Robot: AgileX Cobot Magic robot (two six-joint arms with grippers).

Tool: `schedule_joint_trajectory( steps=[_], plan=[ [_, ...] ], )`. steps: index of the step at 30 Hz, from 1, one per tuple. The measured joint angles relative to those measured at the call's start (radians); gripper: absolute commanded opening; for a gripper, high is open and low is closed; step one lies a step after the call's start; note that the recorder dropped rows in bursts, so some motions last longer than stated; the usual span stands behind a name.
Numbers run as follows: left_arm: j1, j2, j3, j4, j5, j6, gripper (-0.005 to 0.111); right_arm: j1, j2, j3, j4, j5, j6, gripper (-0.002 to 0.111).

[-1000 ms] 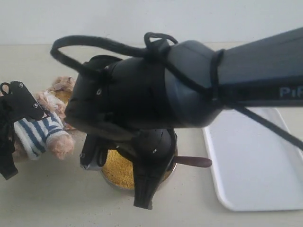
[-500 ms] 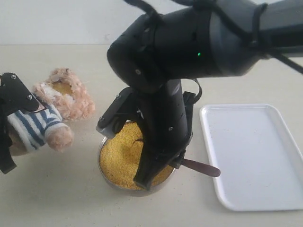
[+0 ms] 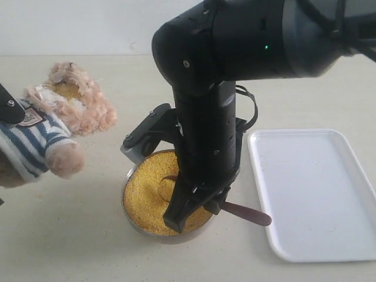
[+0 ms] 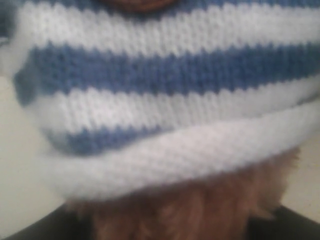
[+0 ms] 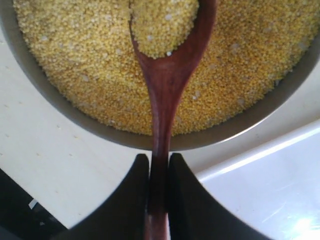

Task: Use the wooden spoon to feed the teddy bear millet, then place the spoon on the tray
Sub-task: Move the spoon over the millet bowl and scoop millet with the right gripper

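Pale tabletop [image 3: 70,252], white wall behind. The right gripper [image 5: 159,167] is clamped on the wooden spoon [image 5: 162,80] by its handle. Just ahead of the jaws, the spoon's bowl sits heaped in the millet [image 5: 75,65]. The tray [image 3: 311,194] lies beside them. Farther off, the left gripper [image 3: 9,107] holds the teddy bear [image 3: 70,111]. In the last second the arm has swung upright and the bear risen higher, so the scoop looks loaded and feeding likely comes next.

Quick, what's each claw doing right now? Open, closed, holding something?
Left gripper: closed on the teddy bear, jaws mostly hidden.
Right gripper: closed on the wooden spoon handle.
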Motion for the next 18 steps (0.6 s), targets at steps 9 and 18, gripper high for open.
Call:
schedule_joint_trajectory(
  steps=[9,18],
  plan=[
    [0.0,-0.108,0.029,-0.048,0.022,0.064,0.004,-0.032,0.0,0.0,0.054,0.0,-0.042,0.0],
    [0.0,-0.17,0.085,-0.123,-0.043,0.167,0.004,-0.142,0.0,-0.002,0.257,0.0,-0.149,0.0]
  ],
)
